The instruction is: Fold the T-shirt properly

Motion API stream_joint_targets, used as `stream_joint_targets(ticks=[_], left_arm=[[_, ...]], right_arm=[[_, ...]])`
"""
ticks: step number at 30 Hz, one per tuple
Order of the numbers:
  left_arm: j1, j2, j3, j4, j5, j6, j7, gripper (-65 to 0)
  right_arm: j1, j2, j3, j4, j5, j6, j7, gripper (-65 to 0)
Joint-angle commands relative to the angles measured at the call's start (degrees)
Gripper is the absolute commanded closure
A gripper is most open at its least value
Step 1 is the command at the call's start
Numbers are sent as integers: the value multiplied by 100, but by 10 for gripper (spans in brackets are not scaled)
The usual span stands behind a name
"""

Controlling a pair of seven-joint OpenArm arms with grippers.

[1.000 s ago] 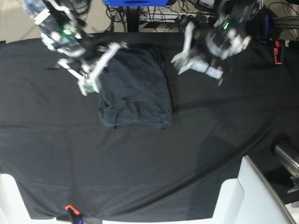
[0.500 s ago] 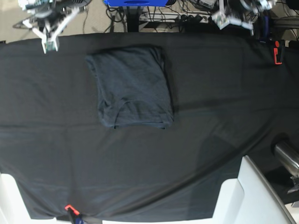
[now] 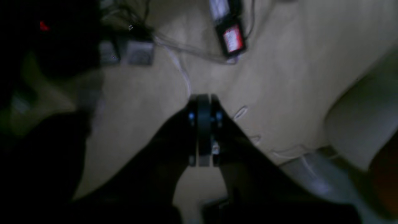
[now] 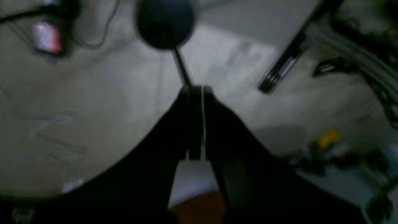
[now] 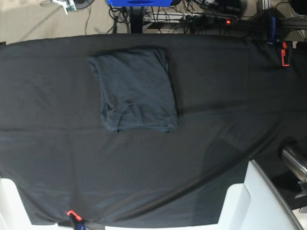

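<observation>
Fabric of the T-shirt [image 5: 136, 88] looks thin and limp; we'd pinch edges. Left hand [image 3: 203, 132] and right hand [image 4: 195, 124] are closed, empty.

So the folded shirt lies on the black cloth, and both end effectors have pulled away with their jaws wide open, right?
Not quite. The shirt does lie folded on the cloth, and both arms are off the table, but the jaws are shut, not open. The wrist views show the left end effector and the right end effector each with its fingers pressed together, holding nothing.
</observation>
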Motion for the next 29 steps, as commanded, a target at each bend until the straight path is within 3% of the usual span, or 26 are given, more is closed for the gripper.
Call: stream_joint_targets(ticks=[1,2,4,6,12,21,29], left_arm=[[-366,97,-4,-973,4,17,-330,0],[-806,220,-4,-1781,4,140,-638,0],[-1307,396,-4,-1953,4,421,-1086,0],[-1456,484,49,-1953,48,729,-1016,0],[-1351,510,40,-1953,48,870,-699,0],[-1307,466,58,-1896,48,870,-708,0],[-1237,193,31,-1869,48,870,-699,0]], right_arm=[[128,-125,-38,-797,0,219,428,-15],[330,-266,-73,-1457,-8,518,1052,-15],[489,-363,-144,-2142,-8,1071,2010,-15],[480,-336,-100,-2213,0,1423,2327,-15],[242,-108,-91,-1712,9,1441,2327,-15],[295,-301,-91,-1421,9,1441,2327,-15],[374,-301,-91,-1430,9,1441,2327,-15]])
